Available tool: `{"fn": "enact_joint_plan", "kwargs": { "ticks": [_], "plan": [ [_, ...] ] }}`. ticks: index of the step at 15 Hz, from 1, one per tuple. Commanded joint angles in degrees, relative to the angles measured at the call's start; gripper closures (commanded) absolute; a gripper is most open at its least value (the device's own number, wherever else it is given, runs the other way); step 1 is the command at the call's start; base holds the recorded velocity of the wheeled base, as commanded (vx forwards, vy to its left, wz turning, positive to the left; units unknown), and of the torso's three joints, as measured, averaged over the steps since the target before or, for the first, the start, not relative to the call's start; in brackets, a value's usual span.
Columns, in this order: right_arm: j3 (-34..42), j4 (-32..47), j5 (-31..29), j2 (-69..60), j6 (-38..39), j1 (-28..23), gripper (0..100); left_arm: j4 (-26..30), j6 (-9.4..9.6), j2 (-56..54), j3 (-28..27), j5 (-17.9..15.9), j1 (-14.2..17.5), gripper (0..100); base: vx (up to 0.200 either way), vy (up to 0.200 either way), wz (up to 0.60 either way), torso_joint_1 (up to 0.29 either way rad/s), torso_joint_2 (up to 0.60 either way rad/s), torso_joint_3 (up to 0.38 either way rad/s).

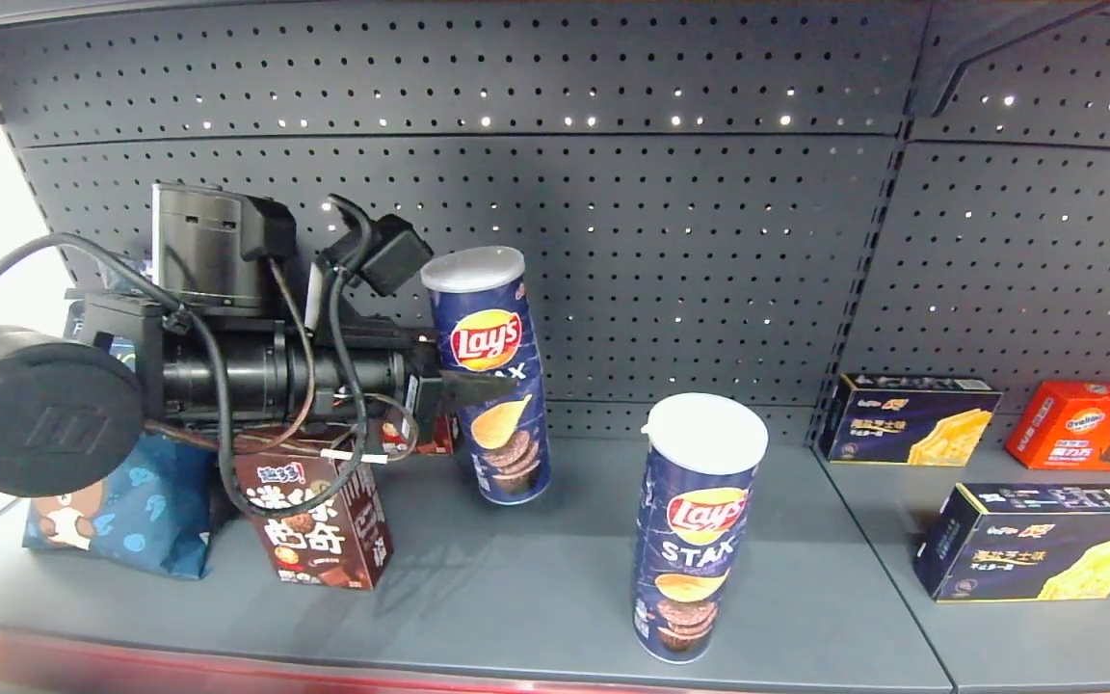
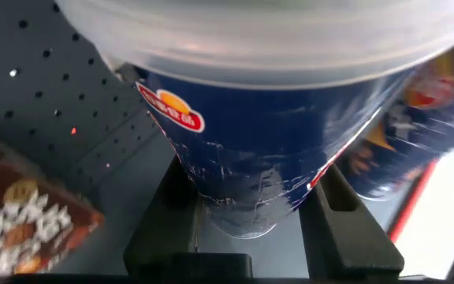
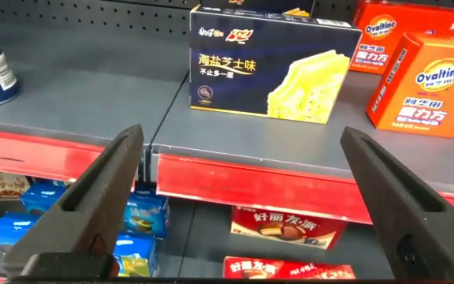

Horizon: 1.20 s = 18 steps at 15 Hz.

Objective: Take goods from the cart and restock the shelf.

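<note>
My left tool (image 1: 478,387) clamps a blue crisp can (image 1: 486,333), slightly tilted, left of centre frame. A second can (image 1: 700,520) stands lower right on the shelf (image 1: 536,578). My right tool (image 3: 241,138) gapes wide, empty.

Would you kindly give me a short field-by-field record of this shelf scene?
Left gripper: shut on held chip can, slightly tilted, near the back panel
Right gripper: open, holding nothing, in front of the shelf edge
Second chip can: upright, nearer the shelf front
Beside the held can: brown box, blue bag
Right bay: dark blue boxes, orange boxes
</note>
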Motion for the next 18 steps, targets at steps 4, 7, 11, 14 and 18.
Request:
{"fn": "enact_joint_plan", "kwargs": {
  "ticks": [4, 7, 11, 14, 18],
  "plan": [
    [0.0, 0.0, 0.0, 0.4, 0.1, 0.0, 0, -4.0, 0.41, 9.3, -3.5, -3.3, -0.2, 100, 0.0, 0.0, 0.0, 0.0, 0.0, 0.0],
    [0.0, 0.0, 0.0, 0.4, 0.1, 0.0, 0, -7.2, 0.32, 12.6, -5.4, -4.8, -0.1, 100, 0.0, 0.0, 0.0, 0.0, 0.0, 0.0],
    [0.0, 0.0, 0.0, 0.4, 0.2, 0.0, 0, -6.8, 0.41, 15.9, -10.7, -4.9, -0.6, 100, 0.0, 0.0, 0.0, 0.0, 0.0, 0.0],
    [0.0, 0.0, 0.0, 0.4, 0.3, 0.0, 0, -6.7, 0.59, 18.1, -13.6, -5.0, -1.9, 100, 0.0, 0.0, 0.0, 0.0, 0.0, 0.0],
    [0.0, 0.0, 0.1, 0.4, 0.4, 0.0, 0, -6.5, 0.5, 20.2, -15.8, -5.0, -3.9, 100, 0.0, 0.0, 0.0, 0.0, 0.0, 0.0]
  ]
}}
